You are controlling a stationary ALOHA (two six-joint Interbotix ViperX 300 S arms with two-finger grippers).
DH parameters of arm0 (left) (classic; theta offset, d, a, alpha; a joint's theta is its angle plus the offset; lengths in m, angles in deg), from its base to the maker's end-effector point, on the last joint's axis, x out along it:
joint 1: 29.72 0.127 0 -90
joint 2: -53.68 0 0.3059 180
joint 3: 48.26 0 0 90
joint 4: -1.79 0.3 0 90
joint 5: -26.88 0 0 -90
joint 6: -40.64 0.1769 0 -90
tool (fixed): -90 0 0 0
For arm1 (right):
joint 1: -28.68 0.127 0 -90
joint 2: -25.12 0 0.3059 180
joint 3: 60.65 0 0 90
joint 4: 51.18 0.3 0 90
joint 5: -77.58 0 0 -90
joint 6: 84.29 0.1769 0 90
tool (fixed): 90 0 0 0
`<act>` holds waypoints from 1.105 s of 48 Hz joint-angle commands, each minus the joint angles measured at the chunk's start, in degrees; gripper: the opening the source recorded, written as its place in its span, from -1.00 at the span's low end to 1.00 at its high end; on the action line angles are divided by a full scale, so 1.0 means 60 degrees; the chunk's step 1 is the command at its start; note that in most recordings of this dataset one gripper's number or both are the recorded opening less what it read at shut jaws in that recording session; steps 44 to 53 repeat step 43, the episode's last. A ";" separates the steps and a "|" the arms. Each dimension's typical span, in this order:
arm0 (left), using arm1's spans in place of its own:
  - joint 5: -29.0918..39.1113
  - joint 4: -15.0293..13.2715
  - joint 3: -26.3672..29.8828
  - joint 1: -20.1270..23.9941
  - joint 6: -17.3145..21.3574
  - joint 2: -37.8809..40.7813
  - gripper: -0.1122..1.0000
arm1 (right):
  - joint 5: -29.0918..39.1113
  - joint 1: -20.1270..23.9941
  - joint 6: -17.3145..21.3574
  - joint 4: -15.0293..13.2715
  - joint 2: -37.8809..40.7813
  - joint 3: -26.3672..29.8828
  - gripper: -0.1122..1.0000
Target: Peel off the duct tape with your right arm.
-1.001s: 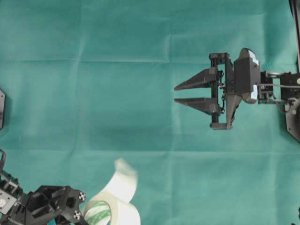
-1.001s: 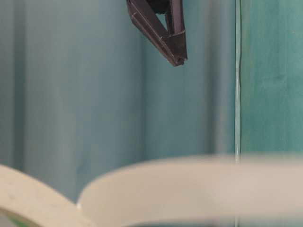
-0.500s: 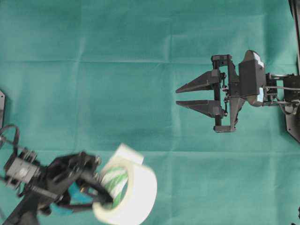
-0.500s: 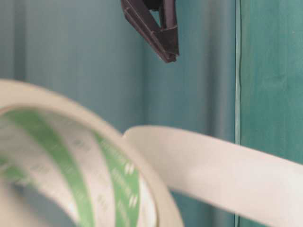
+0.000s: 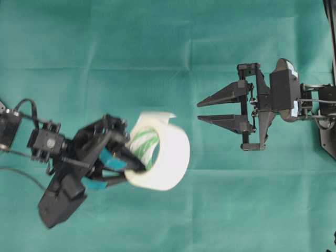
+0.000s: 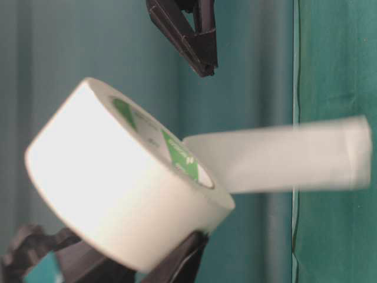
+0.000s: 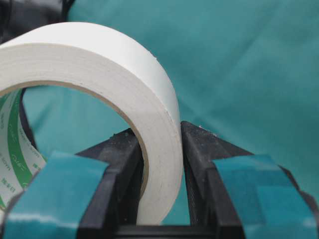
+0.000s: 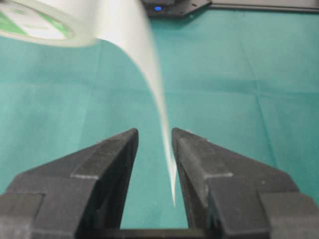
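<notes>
The duct tape (image 5: 169,152) is a white roll with a green-striped core, held up off the cloth on its side. My left gripper (image 5: 131,173) is shut on the roll's wall (image 7: 99,64), one finger inside the ring and one outside. A loose white strip (image 6: 277,156) sticks out from the roll toward the right arm. My right gripper (image 5: 199,111) is open and points left at the roll, a short gap away from it. In the right wrist view the blurred strip (image 8: 149,74) hangs in line with the gap between my right gripper's (image 8: 154,132) fingers, not pinched.
A green cloth (image 5: 157,47) covers the whole table. Black arm base parts sit at the right edge (image 5: 328,136) and the left edge (image 5: 8,128). A dark cable (image 5: 21,176) lies on the cloth at the lower left.
My left gripper has carried the roll up from the near edge toward the middle and turned it a little. The loose strip now swings toward the right gripper, which barely moved.
</notes>
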 commanded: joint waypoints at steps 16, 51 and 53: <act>-0.0029 0.0029 -0.0161 0.1904 0.0029 -0.0190 -0.43 | -0.0132 0.0161 0.0000 -0.0015 -0.0161 0.0088 -0.66; -0.0029 0.0029 -0.0688 0.2241 -0.0073 0.0059 -0.43 | -0.0146 0.0176 -0.0015 -0.0015 -0.0161 0.0088 -0.66; -0.0029 0.0029 -0.0688 0.2241 -0.0073 0.0059 -0.43 | -0.0146 0.0176 -0.0015 -0.0015 -0.0161 0.0088 -0.66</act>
